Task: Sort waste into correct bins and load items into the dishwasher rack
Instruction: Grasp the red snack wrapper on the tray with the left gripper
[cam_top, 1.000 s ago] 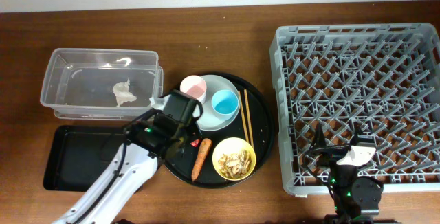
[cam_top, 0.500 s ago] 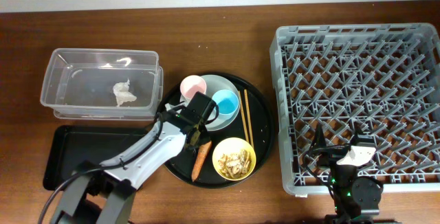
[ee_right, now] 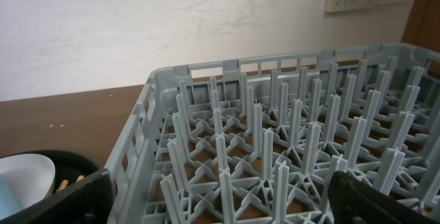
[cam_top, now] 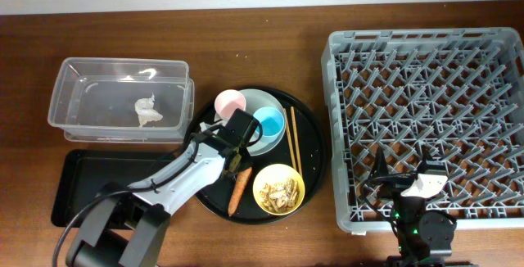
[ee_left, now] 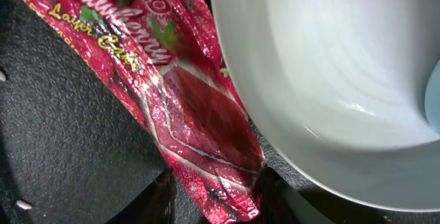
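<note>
The red snack wrapper (ee_left: 185, 114) lies on the round black tray (cam_top: 307, 119) beside the pale plate (ee_left: 330, 80). My left gripper (cam_top: 235, 167) straddles the wrapper's near end, fingers (ee_left: 162, 198) apart on either side, not visibly squeezing it. On the plate (cam_top: 258, 100) stand the pink cup (cam_top: 230, 102) and blue cup (cam_top: 268, 122). The chopsticks (cam_top: 293, 140), the carrot piece (cam_top: 237, 190) and the yellow bowl (cam_top: 264, 176) of scraps (cam_top: 278, 192) share the tray. My right gripper (ee_right: 220, 207) hangs open over the rack (cam_top: 426, 95).
The clear tub (cam_top: 82, 66) at the left holds a white tissue (cam_top: 147, 110). The shallow black rectangular tray (cam_top: 90, 181) lies in front of it. Brown table shows between the round tray and the rack.
My left arm has come down, lowering the gripper to the wrapper, which the overhead view no longer shows. Its fingers went from shut to apart. The right arm stayed still.
</note>
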You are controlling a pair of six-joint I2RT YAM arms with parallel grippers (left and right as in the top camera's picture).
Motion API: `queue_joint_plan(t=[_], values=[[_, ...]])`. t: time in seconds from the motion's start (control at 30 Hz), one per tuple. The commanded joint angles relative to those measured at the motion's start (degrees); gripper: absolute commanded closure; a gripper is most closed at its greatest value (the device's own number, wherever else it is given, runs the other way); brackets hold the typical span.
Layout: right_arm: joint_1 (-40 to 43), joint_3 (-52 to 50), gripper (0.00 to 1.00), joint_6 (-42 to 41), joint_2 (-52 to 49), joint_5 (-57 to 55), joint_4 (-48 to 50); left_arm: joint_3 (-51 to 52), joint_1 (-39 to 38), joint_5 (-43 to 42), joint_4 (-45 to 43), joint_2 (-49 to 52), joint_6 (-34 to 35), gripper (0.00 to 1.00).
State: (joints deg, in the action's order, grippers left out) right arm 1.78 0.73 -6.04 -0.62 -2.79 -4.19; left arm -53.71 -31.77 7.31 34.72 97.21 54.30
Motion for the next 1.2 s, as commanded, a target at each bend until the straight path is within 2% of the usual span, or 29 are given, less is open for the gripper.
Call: queue_joint_plan(t=[0.0, 0.2, 0.33, 0.4, 0.47, 0.5, 0.53, 0.57, 0.77, 0.97, 1.0, 1.03, 1.17], values=[[-0.2, -0.4, 0.02, -0.4, 0.4, -0.5, -0.2, 1.2, -0.1, 0.2, -0.2, 0.6, 0.5, 0.64], [-0.2, -0.4, 0.02, -0.4, 0.4, -0.5, -0.2, 1.2, -0.1, -1.1, 0.4, 0.6, 0.5, 0.88], [-0.2, -0.4, 0.02, -0.4, 0.4, -0.5, -0.2, 1.2, -0.1, -1.1, 0.6, 0.6, 0.5, 0.93], [-0.2, -0.4, 0.02, -0.4, 0.4, -0.5, -0.2, 1.1, 0.0, -1.1, 0.7, 0.2, 0.5, 0.76], [-0.2, -0.4, 0.02, -0.4, 0.4, -0.5, -0.2, 1.0, 0.0, -1.0, 0.9, -1.0, -1.4, 0.69], [-0.2, -0.4, 0.02, -0.4, 0.4, -0.5, -0.2, 1.0, 0.0, -0.6, 1.0, -2.1, -2.8, 0.55], [-0.2, -0.4, 0.02, -0.4, 0.4, -0.5, -0.2, 1.0, -0.1, 0.2, 1.0, -2.8, -3.0, 0.36], [-0.2, -0.4, 0.02, -0.4, 0.4, -0.5, -0.2, 1.0, -0.1, 0.2, 0.9, -3.0, -3.0, 0.27], [-0.2, -0.4, 0.02, -0.4, 0.4, -0.5, -0.2, 1.2, -0.1, 0.7, 0.4, -0.4, -1.0, 0.26], [-0.2, -0.4, 0.02, -0.4, 0.4, -0.5, -0.2, 1.2, -0.1, 0.6, -1.1, 2.5, -1.0, 0.41], [-0.2, -0.4, 0.02, -0.4, 0.4, -0.5, -0.2, 1.2, -0.1, 0.6, -1.1, 2.8, -1.0, 0.47], [-0.2, -0.4, 0.02, -0.4, 0.4, -0.5, -0.2, 1.2, -0.1, 0.6, -1.1, 2.8, -1.0, 0.61], [-0.2, -0.4, 0.02, -0.4, 0.4, -0.5, -0.2, 1.2, -0.1, 0.4, -1.2, 2.8, -1.0, 0.93]])
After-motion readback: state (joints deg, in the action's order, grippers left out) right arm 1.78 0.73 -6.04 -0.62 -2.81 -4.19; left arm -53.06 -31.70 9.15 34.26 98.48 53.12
